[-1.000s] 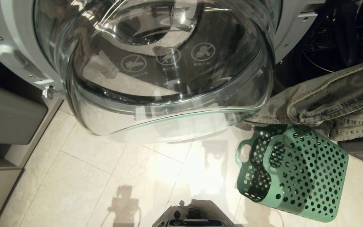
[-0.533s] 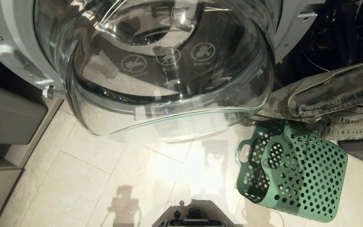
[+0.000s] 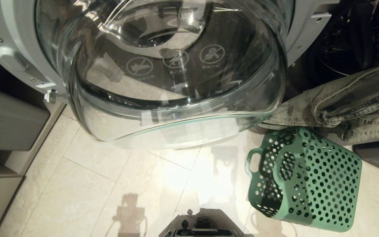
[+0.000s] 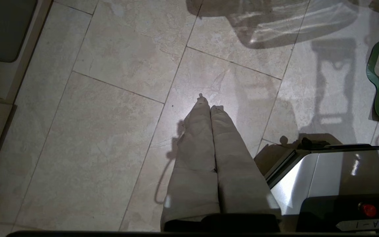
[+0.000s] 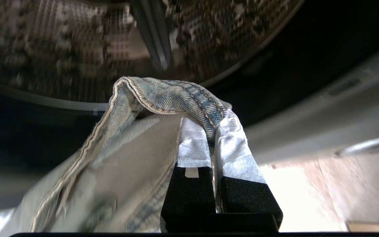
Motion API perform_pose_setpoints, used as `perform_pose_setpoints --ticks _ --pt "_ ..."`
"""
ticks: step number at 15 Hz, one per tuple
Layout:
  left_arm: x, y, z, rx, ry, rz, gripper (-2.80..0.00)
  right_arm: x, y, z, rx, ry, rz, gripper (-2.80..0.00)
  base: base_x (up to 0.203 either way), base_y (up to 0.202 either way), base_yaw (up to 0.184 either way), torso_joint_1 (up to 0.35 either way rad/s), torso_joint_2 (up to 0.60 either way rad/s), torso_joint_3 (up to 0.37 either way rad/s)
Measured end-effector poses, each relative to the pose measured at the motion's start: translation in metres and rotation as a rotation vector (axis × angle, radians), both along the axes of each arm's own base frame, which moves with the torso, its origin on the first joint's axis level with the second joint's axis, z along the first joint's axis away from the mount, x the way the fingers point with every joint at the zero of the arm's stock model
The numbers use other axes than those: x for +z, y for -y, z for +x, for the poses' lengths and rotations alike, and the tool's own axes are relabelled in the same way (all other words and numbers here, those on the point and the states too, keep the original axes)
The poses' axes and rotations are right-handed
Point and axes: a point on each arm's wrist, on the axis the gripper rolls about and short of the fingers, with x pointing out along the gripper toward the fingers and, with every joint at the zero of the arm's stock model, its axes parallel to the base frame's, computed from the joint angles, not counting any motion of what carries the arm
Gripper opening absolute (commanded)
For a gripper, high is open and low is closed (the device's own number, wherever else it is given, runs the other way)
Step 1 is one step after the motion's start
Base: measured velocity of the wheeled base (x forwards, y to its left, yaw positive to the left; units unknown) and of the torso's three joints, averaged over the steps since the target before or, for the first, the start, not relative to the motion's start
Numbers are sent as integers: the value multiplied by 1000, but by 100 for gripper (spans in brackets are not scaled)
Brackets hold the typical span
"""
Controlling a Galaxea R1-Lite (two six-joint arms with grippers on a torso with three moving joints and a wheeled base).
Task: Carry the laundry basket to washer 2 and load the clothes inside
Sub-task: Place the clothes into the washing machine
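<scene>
Tiled floor (image 3: 110, 184) in front of washer 2 (image 3: 311, 29), whose round glass door (image 3: 173, 82) is swung open toward the camera, filling most of the head view. The laundry basket (image 3: 311, 184) is lying tipped on its side on the floor just below the drum opening (image 3: 350, 49), looks emptied, likely dropped close so the lift is short. The clothes (image 3: 350, 102), one pale denim garment, are being draped across the washer's lower lip at the right of the head view, part hanging above the basket. In the right wrist view the right gripper (image 5: 213, 131) is being kept clamped narrow on a seam fold of the denim, padded fingertips (image 5: 192, 144) pinching it with the perforated drum straight ahead; grip on the seam presumably chosen so the fabric is trailed in behind. Left gripper (image 4: 210, 107) is parked pointing at the floor beside the base (image 4: 334, 177), fingers pressed together, holding nothing. Judged: loading is under way, garment not yet fully inside the drum
</scene>
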Motion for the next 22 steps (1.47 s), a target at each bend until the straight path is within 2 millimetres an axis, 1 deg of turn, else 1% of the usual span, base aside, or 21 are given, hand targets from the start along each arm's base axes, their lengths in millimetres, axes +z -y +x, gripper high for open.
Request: perform_pose_setpoints --ticks 3,7,10,14,19,22 --pt "0 0 0 0 0 0 -280 11 14 32 -39 74 -8 -280 0 0 0 0 0 0" --pt "0 0 0 0 0 0 -280 28 39 76 -104 149 -22 -280 0 0 0 0 0 0" --pt "0 0 0 0 0 0 -280 41 49 101 -125 206 -39 -280 0 0 0 0 0 0" --pt "0 0 0 1 0 0 -280 58 52 118 -136 260 -75 -280 0 0 0 0 0 0" --pt "0 0 0 0 0 0 -280 82 54 129 -130 375 -104 -280 0 0 0 0 0 0" --pt "0 0 0 0 0 0 -280 84 54 135 -116 400 -131 -280 0 0 0 0 0 0"
